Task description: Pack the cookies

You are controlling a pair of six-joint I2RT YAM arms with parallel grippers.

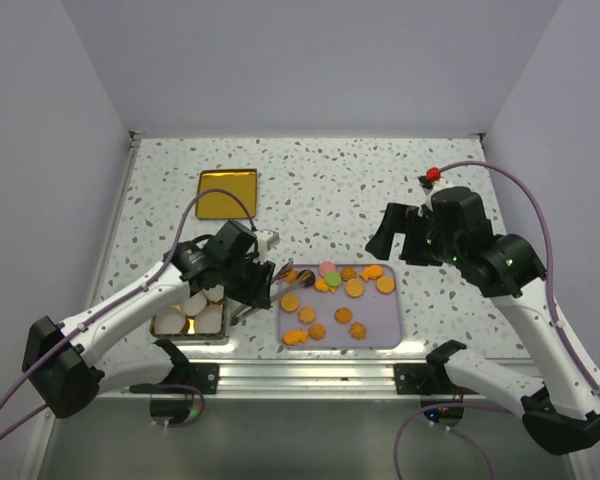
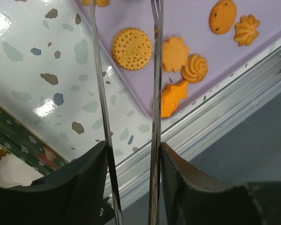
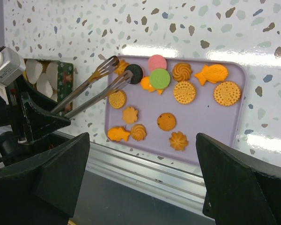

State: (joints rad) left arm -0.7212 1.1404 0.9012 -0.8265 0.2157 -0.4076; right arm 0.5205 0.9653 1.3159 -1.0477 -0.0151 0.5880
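The left arm (image 1: pixel 120 305) and right arm (image 1: pixel 540 320) share white links and bulky black joints. A purple cable (image 1: pixel 548 250) runs along each. Small green lights (image 1: pixel 432 240) glow on the right arm's black wrist, with a red cap (image 1: pixel 433 174) above it. The fingers (image 3: pixel 239 187) are matte black wedges.

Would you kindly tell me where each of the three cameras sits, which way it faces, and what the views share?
Top external: above and behind the robot, looking down on the table; the left end effector and right end effector show.
Left wrist: on that wrist, looking along the tongs to the purple tray; its own fingers frame the bottom.
Right wrist: on that wrist, looking down on the tray; its spread fingers fill both lower corners.
Shared: all three see the tray, cookies and tongs.
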